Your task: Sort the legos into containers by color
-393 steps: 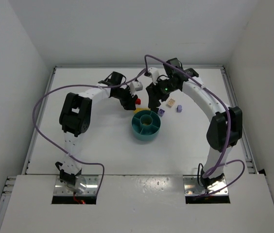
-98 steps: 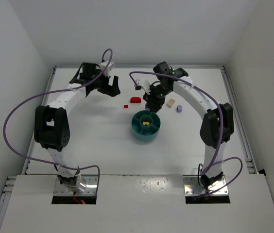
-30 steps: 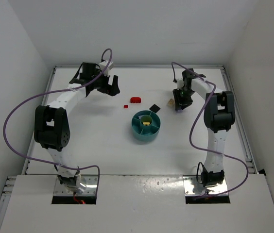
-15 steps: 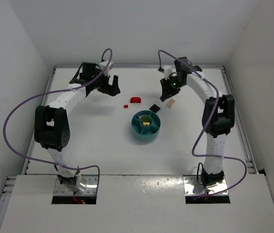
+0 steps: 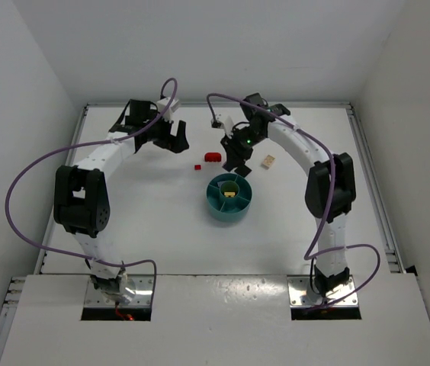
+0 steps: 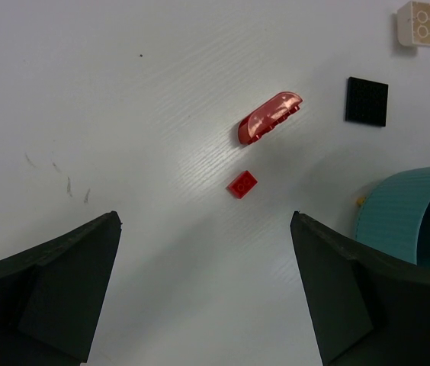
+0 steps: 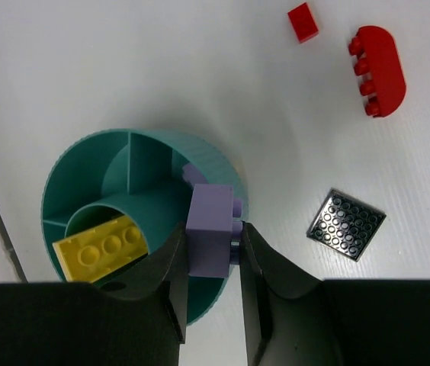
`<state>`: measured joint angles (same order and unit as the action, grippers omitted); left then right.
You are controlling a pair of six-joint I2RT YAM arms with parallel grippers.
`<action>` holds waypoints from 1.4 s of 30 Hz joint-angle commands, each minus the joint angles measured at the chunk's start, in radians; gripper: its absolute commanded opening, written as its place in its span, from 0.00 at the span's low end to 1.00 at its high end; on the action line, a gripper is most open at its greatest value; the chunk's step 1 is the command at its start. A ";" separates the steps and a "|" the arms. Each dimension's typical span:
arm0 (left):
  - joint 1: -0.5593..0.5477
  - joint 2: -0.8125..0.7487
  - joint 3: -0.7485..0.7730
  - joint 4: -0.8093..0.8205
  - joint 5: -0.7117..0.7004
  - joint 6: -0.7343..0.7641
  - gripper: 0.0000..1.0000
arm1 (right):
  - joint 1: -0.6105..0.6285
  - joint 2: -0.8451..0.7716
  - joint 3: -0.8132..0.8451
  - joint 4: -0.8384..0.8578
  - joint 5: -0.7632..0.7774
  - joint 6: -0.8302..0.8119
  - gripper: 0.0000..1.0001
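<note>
Lavender lego (image 7: 210, 229) in right jaws over teal dish (image 7: 219, 164), left jaws wide, black tile (image 7: 346, 224), red legos (image 7: 377, 70) nearby

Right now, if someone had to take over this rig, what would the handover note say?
Left gripper: open, empty, hovering above the table near the two red pieces.
Right gripper: shut on a purple brick, held over the teal dish.
Done: one yellow brick lies inside the dish.
Left: release the purple brick into a compartment, then sort the curved red brick, small red brick, black plate and tan brick, all on the table outside the dish.
</note>
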<state>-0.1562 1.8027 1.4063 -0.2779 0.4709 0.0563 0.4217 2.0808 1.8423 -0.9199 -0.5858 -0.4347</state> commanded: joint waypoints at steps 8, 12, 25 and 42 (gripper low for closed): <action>0.004 -0.055 -0.006 0.013 0.009 0.013 1.00 | 0.054 -0.027 0.002 -0.108 -0.036 -0.173 0.22; 0.004 -0.045 -0.006 0.013 0.009 0.002 1.00 | 0.054 -0.027 0.002 -0.108 -0.025 -0.173 0.40; -0.040 0.102 0.120 -0.009 0.029 0.060 1.00 | 0.014 -0.091 -0.008 0.166 0.087 0.151 0.50; -0.210 0.446 0.480 -0.313 0.055 0.444 0.80 | -0.213 -0.136 -0.100 0.277 0.133 0.435 0.49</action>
<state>-0.3664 2.2456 1.8362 -0.5789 0.5270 0.4431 0.2047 1.9965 1.7439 -0.6827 -0.4442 -0.0406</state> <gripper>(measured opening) 0.804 0.491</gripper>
